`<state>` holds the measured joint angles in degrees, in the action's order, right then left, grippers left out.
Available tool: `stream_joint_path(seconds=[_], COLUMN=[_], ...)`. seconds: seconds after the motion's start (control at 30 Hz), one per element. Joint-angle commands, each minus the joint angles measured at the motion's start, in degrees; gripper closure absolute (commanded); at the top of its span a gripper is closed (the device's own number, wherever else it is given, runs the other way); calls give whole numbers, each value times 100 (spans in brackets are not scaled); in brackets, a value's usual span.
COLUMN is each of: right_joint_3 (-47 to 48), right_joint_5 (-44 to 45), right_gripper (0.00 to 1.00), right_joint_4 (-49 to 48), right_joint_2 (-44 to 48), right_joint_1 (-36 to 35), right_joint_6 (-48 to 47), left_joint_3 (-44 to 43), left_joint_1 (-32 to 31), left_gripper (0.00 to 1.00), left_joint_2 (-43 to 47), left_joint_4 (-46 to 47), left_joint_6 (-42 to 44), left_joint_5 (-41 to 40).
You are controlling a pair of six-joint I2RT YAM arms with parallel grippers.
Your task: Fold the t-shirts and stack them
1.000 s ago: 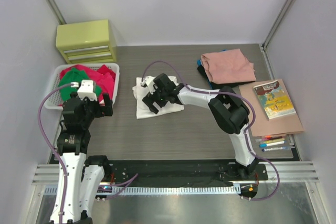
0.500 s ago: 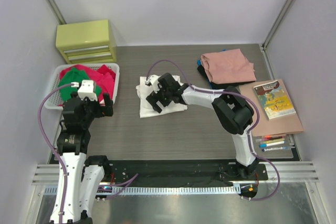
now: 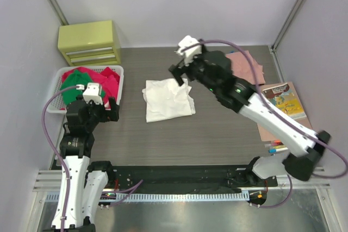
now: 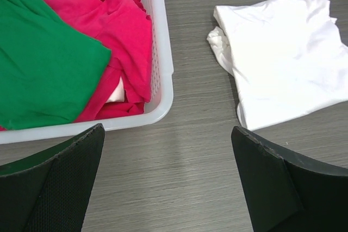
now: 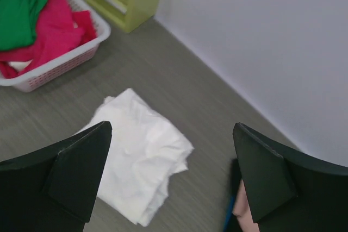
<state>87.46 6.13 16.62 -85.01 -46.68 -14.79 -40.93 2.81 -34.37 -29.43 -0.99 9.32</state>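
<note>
Left fingers [image 4: 51, 186] and right fingers [image 5: 76, 175] spread, empty. We should pinch the folded white t-shirt [image 3: 167, 100], right of the basket [image 4: 165, 74], through all layers before stacking.

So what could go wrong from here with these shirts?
The white t-shirt is only loosely folded, with one edge bunched, so it may fall open if carried over to the salmon-pink t-shirt. In the basket, the green t-shirt lies tangled over the red t-shirts; pulling one could drag others out or shift the basket.
</note>
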Motion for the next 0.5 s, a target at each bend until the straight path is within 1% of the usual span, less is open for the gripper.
stream_joint_path(seconds=[0.0, 0.03, 0.07, 0.1, 0.13, 0.17, 0.2, 0.23, 0.27, 0.3, 0.33, 0.37, 0.4, 0.43, 0.47], right_joint_3=[-1289, -2172, -2668, -3134, -3565, -4274, -4473, -4562, -4467, -4318, -4038, -3879, -3720, -3432, -3298], right_joint_5=[1942, 2510, 2820, 3015, 3165, 3384, 3412, 3395, 2907, 2441, 2089, 1641, 1428, 1156, 762], right_gripper=[0, 0, 0, 0, 0, 0, 0, 0, 0, 0, 0, 0, 0, 0, 0], right_joint_4=[-324, -587, -921, -1611, -1949, -2205, -2233, -1990, -1509, -469, -84, 198, 619, 780, 920], right_joint_2=[1561, 1836, 2178, 2695, 2979, 3164, 3349, 3621, 3693, 3737, 3633, 3484, 3352, 3133, 3053], right_joint_1=[219, 307, 569, 746, 991, 1211, 1622, 1818, 1976, 2230, 2294, 2338, 2356, 2417, 2444], right_joint_6=[-1462, -1779, -2539, -2877, -3150, -3371, -3242, -2850, -2411, -1440, -1065, -792, -502, -221, -192], left_joint_3=[23, 23, 15, -12, -38, -56, -82, -91, -117, -239, -345, -494, -887, -1117, -1406], left_joint_1=[35, 36, 27, 35, 36, 36, 27, 35, 36, 27, 27, 1, -78, -114, -140], left_gripper=[0, 0, 0, 0, 0, 0, 0, 0, 0, 0, 0, 0, 0, 0, 0], left_joint_2=[-17, -52, -96, -140, -192, -210, -228, -263, -315, -403, -717, -912, -1166, -1395, -1954], left_joint_4=[104, 113, 113, 113, 113, 104, 95, 95, 52, -9, -106, -437, -606, -817, -1428], left_joint_6=[64, 56, 47, 47, 55, 56, 56, 38, -32, -67, -59, -15, 3, 72, 421], left_joint_5=[499, 579, 623, 650, 624, 589, 536, 362, 282, 272, 498, 614, 702, 929, 1636])
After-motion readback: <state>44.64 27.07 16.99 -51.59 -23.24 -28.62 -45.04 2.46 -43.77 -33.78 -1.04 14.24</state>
